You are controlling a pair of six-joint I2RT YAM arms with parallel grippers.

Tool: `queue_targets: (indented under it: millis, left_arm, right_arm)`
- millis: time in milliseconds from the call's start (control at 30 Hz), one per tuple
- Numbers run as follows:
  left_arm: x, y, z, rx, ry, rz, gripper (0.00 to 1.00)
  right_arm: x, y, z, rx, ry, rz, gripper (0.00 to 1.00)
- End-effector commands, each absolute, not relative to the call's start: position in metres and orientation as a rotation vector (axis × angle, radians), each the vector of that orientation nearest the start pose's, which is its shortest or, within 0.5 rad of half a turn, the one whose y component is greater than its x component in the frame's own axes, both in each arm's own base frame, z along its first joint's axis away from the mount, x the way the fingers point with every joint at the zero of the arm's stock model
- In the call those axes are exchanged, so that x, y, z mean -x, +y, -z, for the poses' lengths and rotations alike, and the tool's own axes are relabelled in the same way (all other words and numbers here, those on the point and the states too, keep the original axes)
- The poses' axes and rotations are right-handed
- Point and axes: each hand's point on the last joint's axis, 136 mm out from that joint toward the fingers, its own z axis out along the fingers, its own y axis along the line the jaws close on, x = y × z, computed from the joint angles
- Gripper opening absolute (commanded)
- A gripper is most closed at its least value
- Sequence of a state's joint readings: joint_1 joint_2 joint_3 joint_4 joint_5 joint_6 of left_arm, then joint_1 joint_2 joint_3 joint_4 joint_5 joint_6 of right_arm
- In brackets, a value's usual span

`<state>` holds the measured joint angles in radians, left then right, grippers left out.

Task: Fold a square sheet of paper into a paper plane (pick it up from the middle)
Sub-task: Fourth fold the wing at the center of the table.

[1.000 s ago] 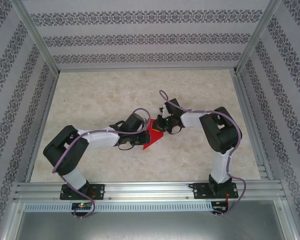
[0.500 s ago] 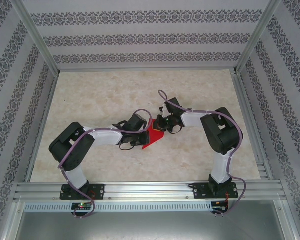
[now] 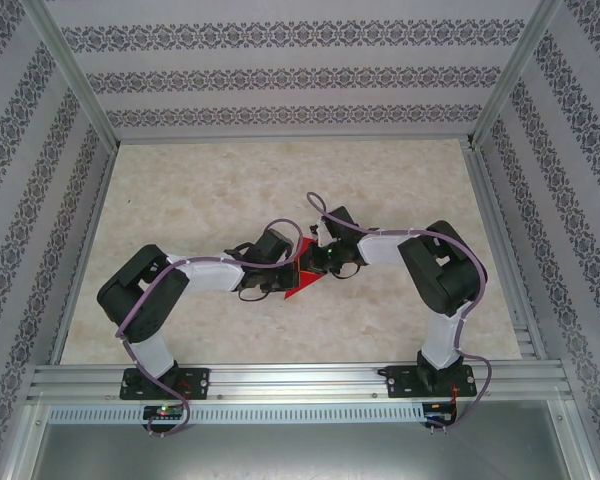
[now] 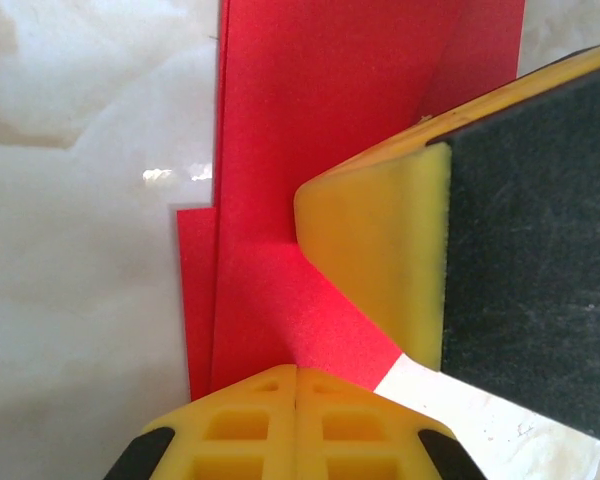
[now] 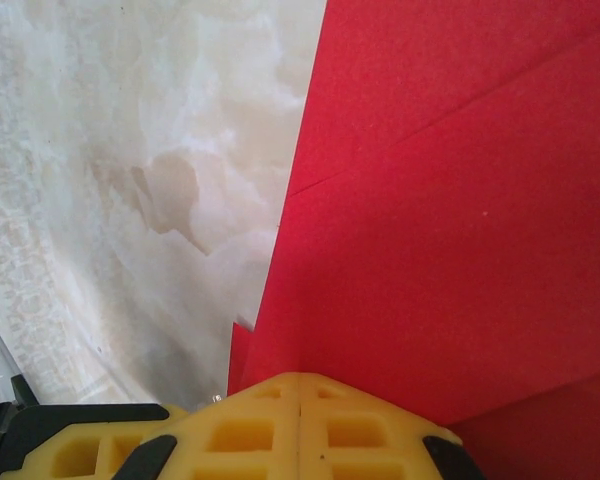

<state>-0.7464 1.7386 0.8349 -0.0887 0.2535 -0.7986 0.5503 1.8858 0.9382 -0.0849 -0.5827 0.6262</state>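
The paper (image 3: 302,277) sits about mid-table (image 3: 230,190), right between my two arms. My left gripper (image 3: 284,279) comes in from the left. My right gripper (image 3: 321,262) comes in from the right and a touch further back, and both tips land on the sheet.

From my left wrist the sheet runs ahead of my tips, with the right one's finger (image 4: 380,260) down on it at the right. From my right wrist it spreads ahead and right, bare table on the left.

There was one paper (image 3: 300,284), one table (image 3: 210,190), and two arms (image 3: 205,272), each bearing one gripper: left gripper (image 4: 296,372), right gripper (image 5: 298,380).
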Motion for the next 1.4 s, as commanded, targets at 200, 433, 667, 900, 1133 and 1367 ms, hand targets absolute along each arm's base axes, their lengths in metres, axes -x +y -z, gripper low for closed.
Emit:
queue_targets:
  millis: [200, 433, 667, 900, 1133, 1367]
  left_arm:
    - [-0.225, -0.264, 0.022, 0.04, 2.97, 0.678, 0.0]
    - [-0.214, -0.257, 0.031, 0.052, 3.012, 0.695, 0.0]
    - [-0.217, -0.264, 0.026, 0.025, 3.0, 0.732, 0.0]
    - [-0.222, -0.27, 0.019, 0.003, 2.973, 0.764, 0.0]
    - [-0.249, -0.303, -0.046, -0.045, 2.778, 0.977, 0.07]
    - [-0.259, -0.3, -0.082, -0.029, 2.664, 0.99, 0.2]
  right_arm:
    - [-0.339, 0.245, 0.004, -0.046, 2.781, -0.964, 0.01]
    - [-0.377, 0.214, 0.011, -0.178, 2.766, -0.873, 0.01]
    - [-0.414, 0.185, 0.001, -0.331, 2.732, -0.773, 0.01]
    - [-0.431, 0.185, -0.037, -0.31, 2.661, -0.798, 0.01]
    - [-0.382, 0.214, -0.074, -0.193, 2.619, -0.929, 0.19]
    - [-0.326, 0.26, -0.071, -0.044, 2.668, -1.017, 0.17]
